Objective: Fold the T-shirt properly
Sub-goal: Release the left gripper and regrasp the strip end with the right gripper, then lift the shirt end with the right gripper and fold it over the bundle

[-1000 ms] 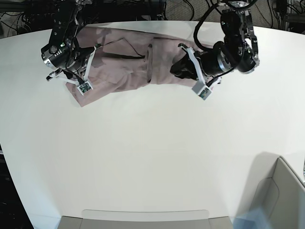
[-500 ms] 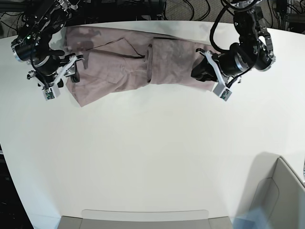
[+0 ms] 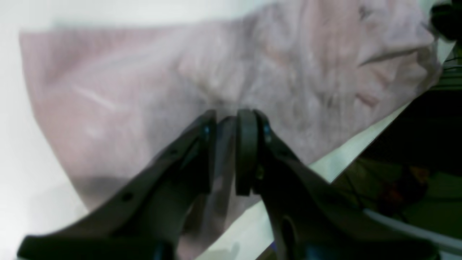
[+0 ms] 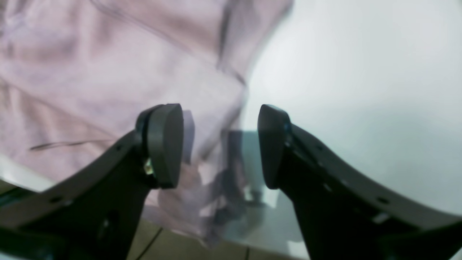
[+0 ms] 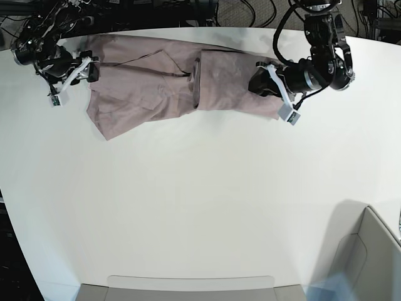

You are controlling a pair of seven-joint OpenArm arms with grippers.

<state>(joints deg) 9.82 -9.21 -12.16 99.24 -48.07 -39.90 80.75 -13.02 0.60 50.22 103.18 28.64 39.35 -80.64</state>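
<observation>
A plain dusty mauve-pink T-shirt (image 5: 163, 81) lies on a white table (image 5: 200, 200), beside black grippers

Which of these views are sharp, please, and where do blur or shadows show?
Base view: sharp; the T-shirt and table are evenly lit, with a soft shadow at lower right. Left wrist view: the left gripper and cloth are both soft. Right wrist view: the right gripper is fairly crisp, the cloth blurred.
</observation>
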